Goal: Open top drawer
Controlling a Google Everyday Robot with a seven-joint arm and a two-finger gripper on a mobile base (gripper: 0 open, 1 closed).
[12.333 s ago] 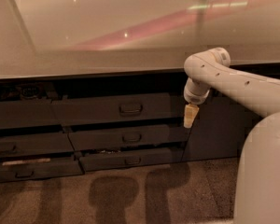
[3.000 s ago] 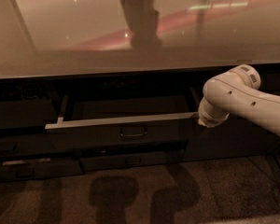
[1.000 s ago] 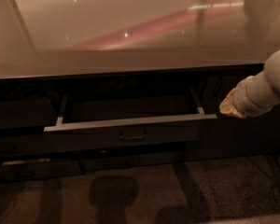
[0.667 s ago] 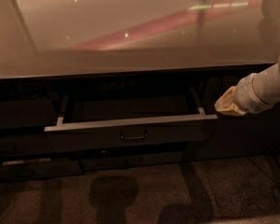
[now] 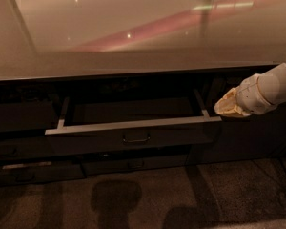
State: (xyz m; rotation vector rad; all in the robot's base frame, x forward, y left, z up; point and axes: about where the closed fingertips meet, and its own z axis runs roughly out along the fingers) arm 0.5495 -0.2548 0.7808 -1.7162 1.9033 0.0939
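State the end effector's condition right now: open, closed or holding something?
End effector: cannot be told; it sits beside the right front corner of the pulled-out top drawer.

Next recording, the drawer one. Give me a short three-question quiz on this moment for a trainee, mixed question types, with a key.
1. Fill in: the loop handle sits at the ____ of the top drawer front.
2. True or false: the top drawer is fully shut.
3. Where is the gripper? A: on the loop handle. B: beside the top drawer's right front corner. C: inside the top drawer.

Key: 1 centre. 2 false, it is pulled out and its inside shows. 3 B.
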